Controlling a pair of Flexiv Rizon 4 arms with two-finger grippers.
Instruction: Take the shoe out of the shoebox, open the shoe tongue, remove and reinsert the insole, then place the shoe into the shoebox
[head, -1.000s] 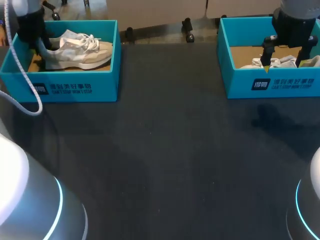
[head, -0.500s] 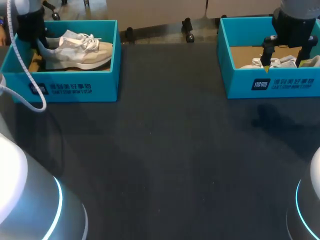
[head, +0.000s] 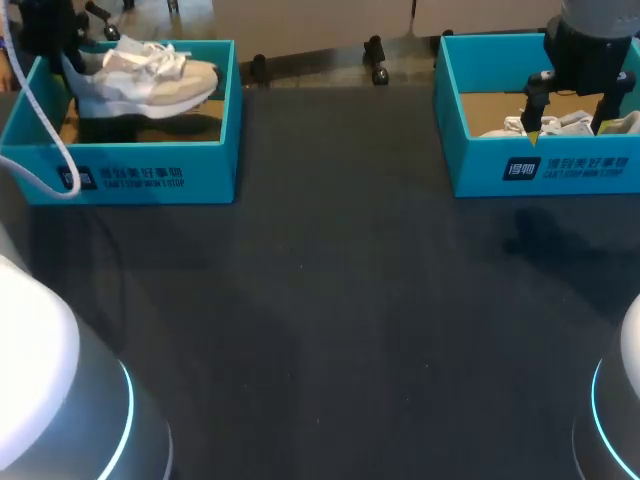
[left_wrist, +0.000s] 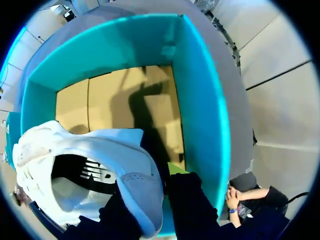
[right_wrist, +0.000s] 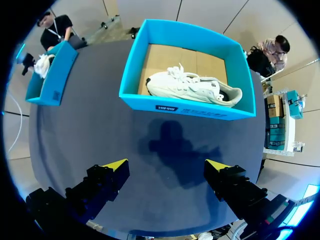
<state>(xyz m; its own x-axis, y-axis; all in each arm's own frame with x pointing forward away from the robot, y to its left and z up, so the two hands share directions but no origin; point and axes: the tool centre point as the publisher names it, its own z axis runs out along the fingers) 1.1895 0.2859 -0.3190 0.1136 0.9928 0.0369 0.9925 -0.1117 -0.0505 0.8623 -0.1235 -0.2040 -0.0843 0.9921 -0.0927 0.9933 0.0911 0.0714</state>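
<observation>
Shoe (head: 150, 80) heel gripped in left claw (left_wrist: 157, 205), clear of box (head: 150, 175) floor, long axis across box, toe toward desk (head: 340, 300) middle. Right claw (right_wrist: 165, 165) open, empty, well apart near other box (head: 480, 150).

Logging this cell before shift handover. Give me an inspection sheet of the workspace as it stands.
Surface: dark table.
Job's things: shoe held up by its heel over the left shoebox; second shoe lies in the right shoebox.
Clutter: nothing seen.
Grippers: left gripper shut on the shoe's heel; right gripper open, held high near the right shoebox.
Cables: white cable hangs from the left arm across the left shoebox's front.
Surroundings: nothing seen reaching over the table.
</observation>
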